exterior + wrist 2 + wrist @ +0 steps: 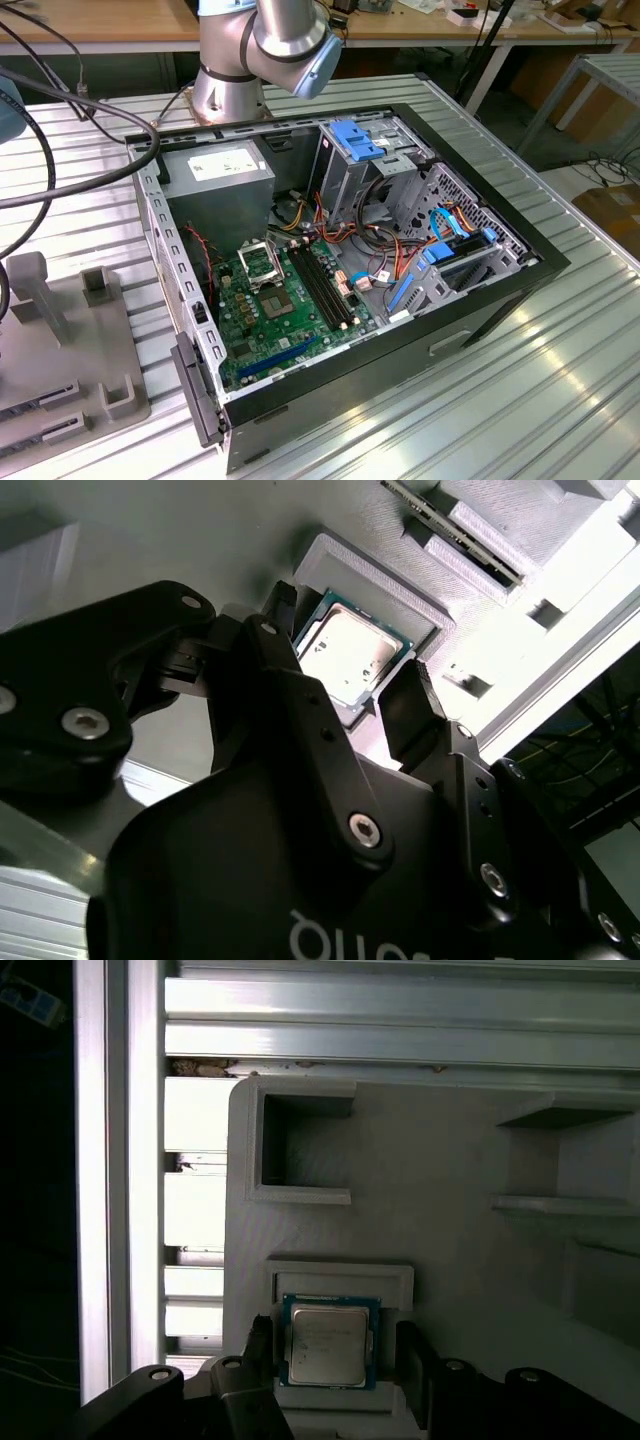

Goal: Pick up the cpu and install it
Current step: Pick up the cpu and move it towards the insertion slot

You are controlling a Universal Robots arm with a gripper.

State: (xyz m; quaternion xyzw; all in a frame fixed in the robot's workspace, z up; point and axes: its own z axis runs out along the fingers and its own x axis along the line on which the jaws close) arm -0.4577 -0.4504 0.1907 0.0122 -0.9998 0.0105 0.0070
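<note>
Exterior view: open computer case point(340, 250) lay on slatted table point(520, 400), grey holder point(60, 340) at exterior view's left. Second wrist view: gripper point(346, 638) spread wide, fingers point(412, 702) straddling cpu point(352, 655), not clamping. First wrist view: cpu sat flat in grey holder's recessed pocket, gap each side.

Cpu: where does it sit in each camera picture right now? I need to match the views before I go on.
Exterior view: the grey holder plate lies at the exterior view's left, beside the computer case.
Second wrist view: the cpu lies in a raised square nest on that plate, between the fingers of the open gripper.
First wrist view: the cpu lies in the same nest, a gripper finger on each side.
Shared landmark: the grey holder plate.
</note>
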